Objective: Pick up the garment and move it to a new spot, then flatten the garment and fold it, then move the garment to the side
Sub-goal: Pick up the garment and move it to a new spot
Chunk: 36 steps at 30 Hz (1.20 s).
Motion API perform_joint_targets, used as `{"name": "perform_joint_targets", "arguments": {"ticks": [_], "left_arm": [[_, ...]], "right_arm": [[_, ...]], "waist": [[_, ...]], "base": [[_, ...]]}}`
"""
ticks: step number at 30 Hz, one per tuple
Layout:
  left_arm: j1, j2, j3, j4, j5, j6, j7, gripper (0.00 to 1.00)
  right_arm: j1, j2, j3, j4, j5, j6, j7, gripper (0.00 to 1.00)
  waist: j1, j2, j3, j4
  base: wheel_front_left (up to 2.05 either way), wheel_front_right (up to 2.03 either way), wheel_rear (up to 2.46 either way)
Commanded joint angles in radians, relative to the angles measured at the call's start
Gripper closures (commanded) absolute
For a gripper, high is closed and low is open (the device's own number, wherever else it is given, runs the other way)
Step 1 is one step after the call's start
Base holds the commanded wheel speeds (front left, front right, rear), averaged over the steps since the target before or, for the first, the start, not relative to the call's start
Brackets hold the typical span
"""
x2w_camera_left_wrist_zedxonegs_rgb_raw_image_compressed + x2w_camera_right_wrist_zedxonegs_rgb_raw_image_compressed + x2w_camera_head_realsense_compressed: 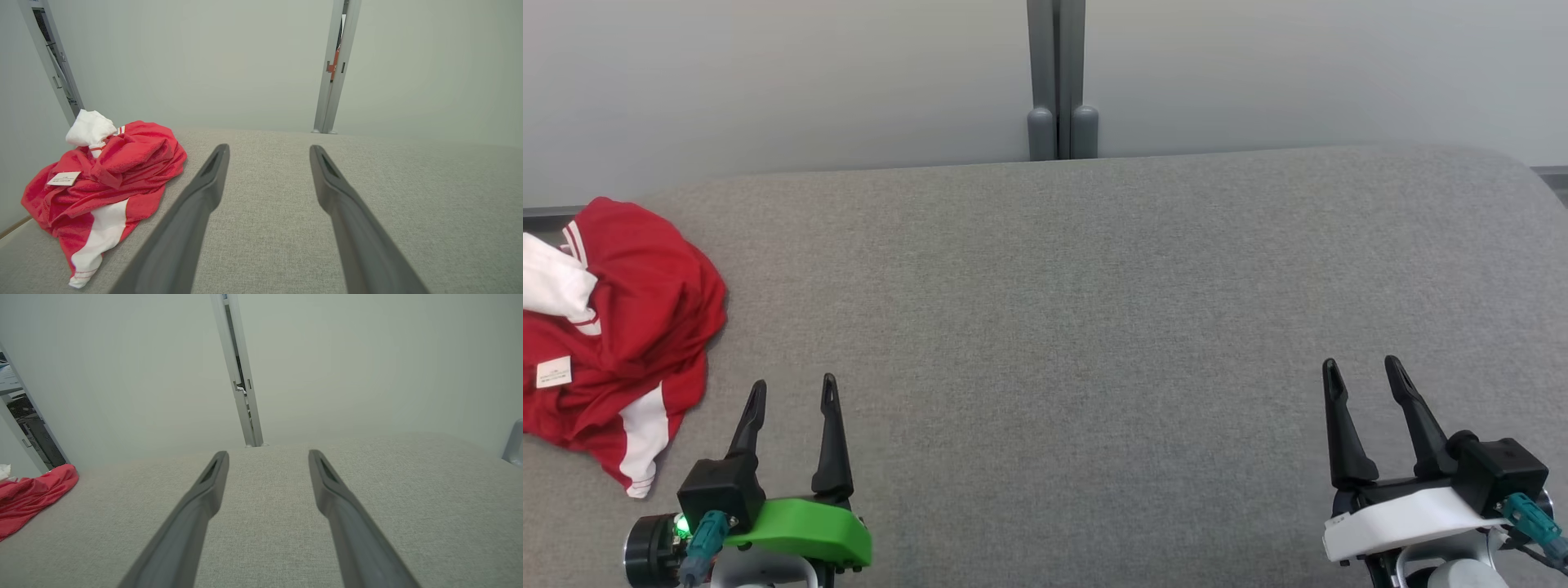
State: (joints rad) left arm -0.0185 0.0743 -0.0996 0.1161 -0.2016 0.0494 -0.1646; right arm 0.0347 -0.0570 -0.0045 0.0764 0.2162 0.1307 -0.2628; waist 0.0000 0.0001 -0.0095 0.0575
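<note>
Evidently nothing has begun: the garment (621, 327) lies crumpled at the frame's left edge, so the left gripper (794, 382) and right gripper (1361, 362) are held raised, spread wide, empty

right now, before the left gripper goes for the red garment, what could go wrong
The garment lies crumpled at the left edge of the grey surface, so a clumsy pull might drag it off. It is bunched in layers, so the open left gripper may pinch several folds at once, making flattening harder.
</note>
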Motion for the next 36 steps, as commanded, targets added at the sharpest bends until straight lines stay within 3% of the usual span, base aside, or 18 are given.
{"name": "perform_joint_targets", "arguments": {"ticks": [1, 36], "left_arm": [[0.004, 0.008, 0.001, 0.003, -0.009, 0.006, -0.005, 0.00], [0.045, 0.066, 0.024, -0.034, -0.026, 0.039, 0.003, 0.00]], "right_arm": [[0.005, -0.002, 0.002, 0.003, 0.002, 0.000, -0.003, 0.00], [0.036, 0.006, 0.035, 0.019, 0.026, 0.000, -0.003, 0.00]], "waist": [[0.0000, -0.0001, -0.002, 0.017], [0.0000, -0.0001, -0.009, 0.392]], "base": [[0.00, 0.00, 0.00], [0.00, 0.00, 0.00]]}}
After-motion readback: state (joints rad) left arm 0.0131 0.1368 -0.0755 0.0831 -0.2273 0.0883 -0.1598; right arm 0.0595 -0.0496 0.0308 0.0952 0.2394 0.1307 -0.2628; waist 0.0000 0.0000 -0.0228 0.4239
